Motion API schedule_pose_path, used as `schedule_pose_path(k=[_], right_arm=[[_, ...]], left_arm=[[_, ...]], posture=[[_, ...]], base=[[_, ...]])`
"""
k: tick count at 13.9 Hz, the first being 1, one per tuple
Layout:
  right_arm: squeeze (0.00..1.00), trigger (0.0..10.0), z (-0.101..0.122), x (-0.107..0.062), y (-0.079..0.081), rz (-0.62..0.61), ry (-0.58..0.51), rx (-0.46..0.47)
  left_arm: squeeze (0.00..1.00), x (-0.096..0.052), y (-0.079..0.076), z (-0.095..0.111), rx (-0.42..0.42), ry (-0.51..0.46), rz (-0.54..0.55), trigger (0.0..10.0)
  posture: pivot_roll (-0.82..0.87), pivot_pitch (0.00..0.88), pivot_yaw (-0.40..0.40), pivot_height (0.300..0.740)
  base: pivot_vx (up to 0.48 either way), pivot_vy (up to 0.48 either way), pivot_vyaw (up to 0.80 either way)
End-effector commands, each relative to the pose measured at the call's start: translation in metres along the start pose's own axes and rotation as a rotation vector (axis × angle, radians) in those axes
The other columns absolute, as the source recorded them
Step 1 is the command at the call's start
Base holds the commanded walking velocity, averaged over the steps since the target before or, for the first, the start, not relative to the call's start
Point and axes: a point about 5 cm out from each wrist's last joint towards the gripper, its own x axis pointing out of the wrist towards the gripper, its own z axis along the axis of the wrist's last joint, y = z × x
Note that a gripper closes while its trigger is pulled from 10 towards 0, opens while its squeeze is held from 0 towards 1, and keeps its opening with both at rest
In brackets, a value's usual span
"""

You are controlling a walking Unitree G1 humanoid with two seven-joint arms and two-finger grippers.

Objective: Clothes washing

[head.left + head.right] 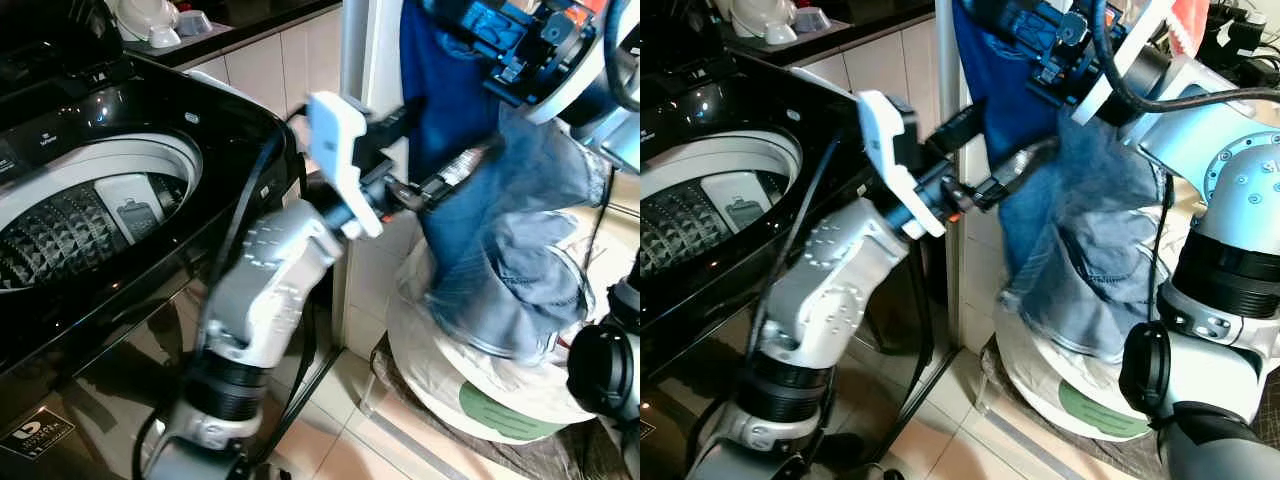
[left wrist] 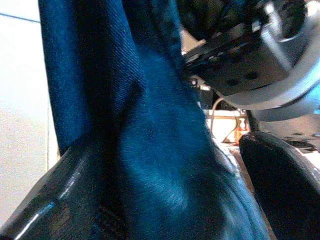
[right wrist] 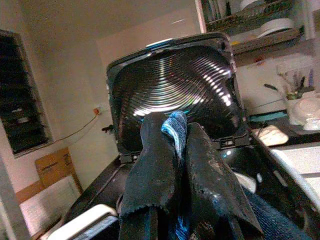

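Observation:
A pair of blue jeans (image 1: 510, 230) hangs in the air above a white laundry bag (image 1: 470, 390), to the right of the washer. My right gripper (image 3: 175, 145) holds the jeans up by their top edge, its fingers shut on a fold of blue denim. My left gripper (image 1: 455, 175) reaches in from the left at mid height; its black fingers (image 2: 280, 185) stand apart with the denim (image 2: 160, 165) between them. The top-loading black washing machine (image 1: 230, 130) stands on the left, with its lid (image 3: 175, 85) raised and its ribbed drum (image 1: 80, 220) showing.
A white tiled cabinet corner (image 1: 270, 70) rises between the washer and the bag. A dark counter (image 1: 240, 25) behind the washer carries white dishes (image 1: 150, 20). The bag sits on a dark mat above the light tiled floor (image 1: 350, 440) close to the washer's front corner.

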Motion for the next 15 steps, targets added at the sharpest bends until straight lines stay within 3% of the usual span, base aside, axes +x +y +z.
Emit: schedule_pose_path(k=[1,3,4,13,14,15], right_arm=[[0.0,0.0,0.003,0.0,0.011,0.047,-0.018,-0.008],[0.0,0.0,0.003,-0.002,0.014,0.058,-0.02,0.01],[0.0,0.0,0.003,-0.003,0.015,0.054,-0.018,0.012],[0.0,0.0,-0.001,-0.005,0.02,0.05,-0.008,-0.006],[0.0,3.6,-0.002,-0.005,0.02,0.049,-0.007,-0.016],[0.06,10.0,-0.002,-0.005,0.02,0.044,-0.007,-0.014]], left_arm=[[0.0,0.004,0.0,-0.001,0.025,0.012,-0.012,10.0],[0.0,0.002,0.005,-0.007,0.048,0.031,0.022,10.0],[0.0,0.001,0.008,-0.008,0.036,0.03,0.03,0.0],[0.0,-0.007,0.013,-0.007,0.004,0.011,0.03,0.0],[0.0,-0.009,0.019,-0.006,0.015,0.008,0.075,0.0],[0.0,-0.01,0.026,-0.004,0.04,0.004,0.114,0.0]], posture=[[-0.09,0.0,0.048,0.74],[-0.09,0.0,0.048,0.74],[-0.09,0.0,0.046,0.74],[-0.08,0.0,0.05,0.74],[-0.08,0.0,0.05,0.74],[-0.08,0.0,0.05,0.74]], base=[[0.0,0.0,0.0],[0.0,0.0,0.0],[0.0,0.0,0.0],[0.0,0.0,0.0],[0.0,0.0,0.0],[0.0,0.0,0.0]])
